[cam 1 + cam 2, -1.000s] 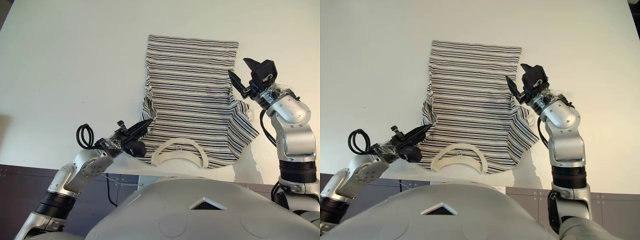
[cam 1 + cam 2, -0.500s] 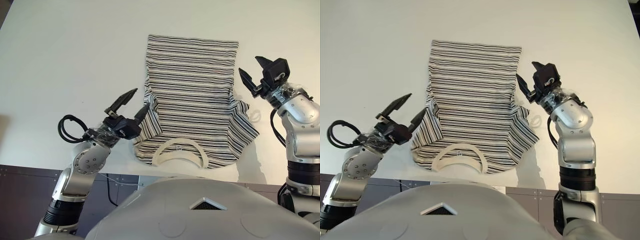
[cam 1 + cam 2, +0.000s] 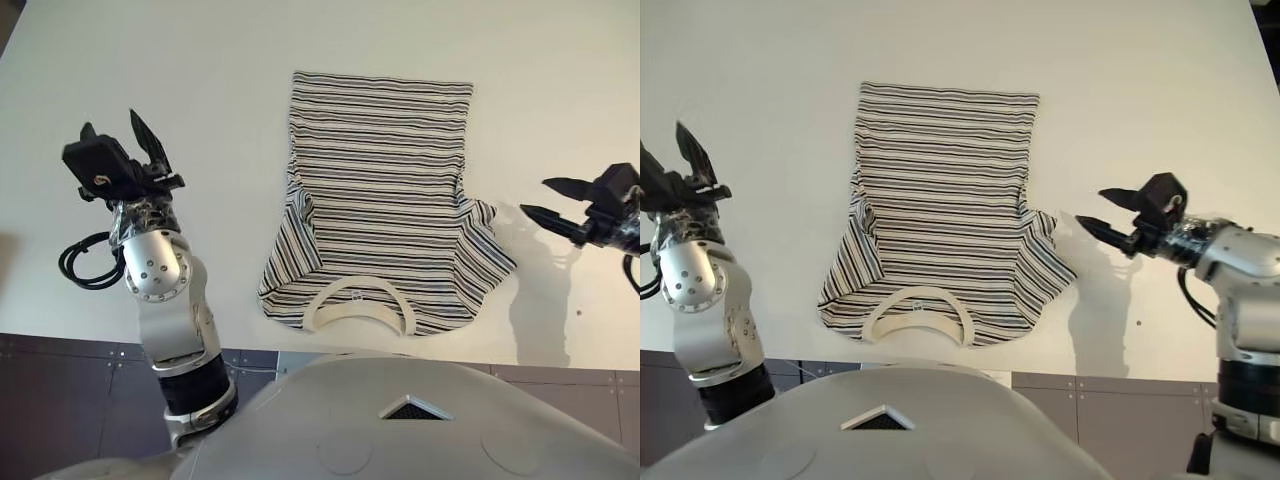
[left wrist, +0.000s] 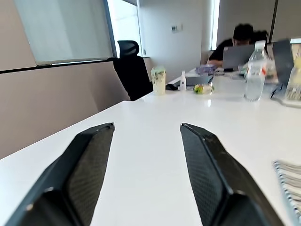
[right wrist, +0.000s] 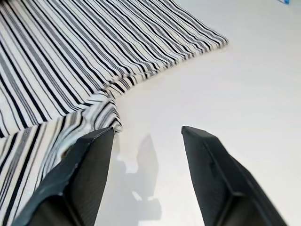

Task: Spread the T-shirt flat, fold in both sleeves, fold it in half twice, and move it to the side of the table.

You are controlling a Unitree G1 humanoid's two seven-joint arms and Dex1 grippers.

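Striped T-shirt (image 3: 380, 200) lies mid white table (image 3: 200, 60), hem far, white collar at the near edge, body flat. Both sleeves are out but rumpled at the armpits, so the folds there are hard to make out. In the left wrist view only a shirt corner shows at the frame edge. Left gripper (image 3: 110, 128) is raised, fingers apart, holding nothing, well left of the shirt. Right gripper (image 3: 1092, 206) has fingers apart and is empty, just beside the right sleeve; the arm is cut off in the left eye view. Room behind has a black office chair (image 4: 131, 68), a water bottle (image 4: 254, 70) with label too blurred to read, and a frosted glass wall (image 4: 61, 28).
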